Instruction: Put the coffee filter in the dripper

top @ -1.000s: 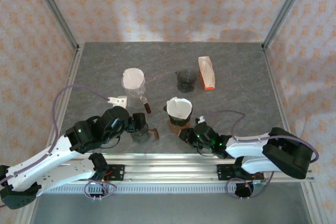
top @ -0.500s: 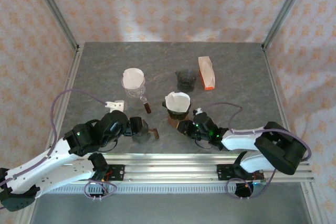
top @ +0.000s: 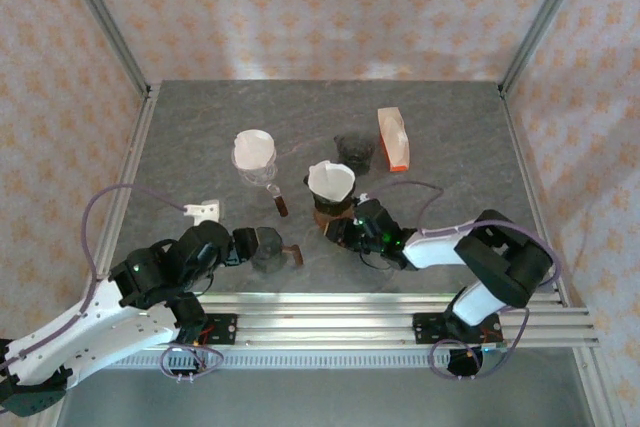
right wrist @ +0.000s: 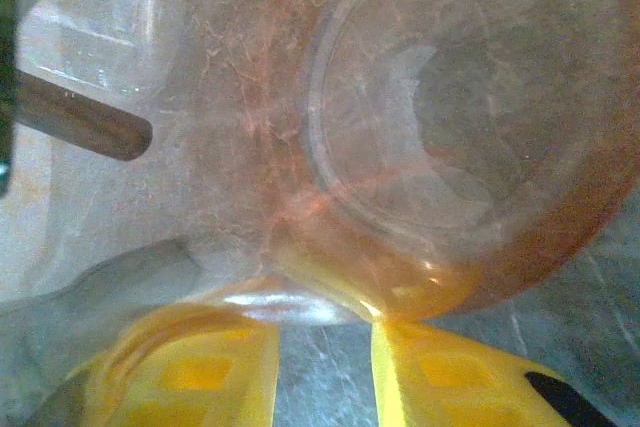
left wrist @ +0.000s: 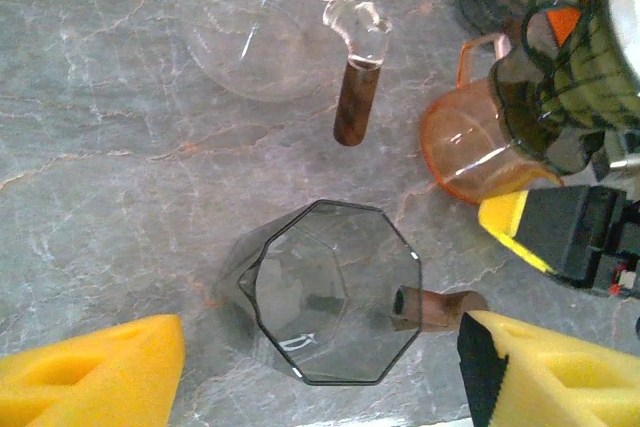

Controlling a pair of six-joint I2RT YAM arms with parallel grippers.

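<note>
Right pincer nipped on the slick amber cup, left pincer gaping over a dark cup; the featherlight, crushable paper filter just beyond the right pincer wants a gentle rim pinch.

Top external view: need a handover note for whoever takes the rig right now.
Left claw: open, fingers above and to the left of the grey cup, not closed on it. That cup stands empty on the table.
Right claw: shut on the amber cup at its near edge.
White filter: inside the dark dripper on the amber cup.
Second filter: in the clear glass brewer, back left.
Done: a filter sits in the dark dripper.
Left: if the grey cup is the target, it has no filter yet. Otherwise release and back off.
</note>
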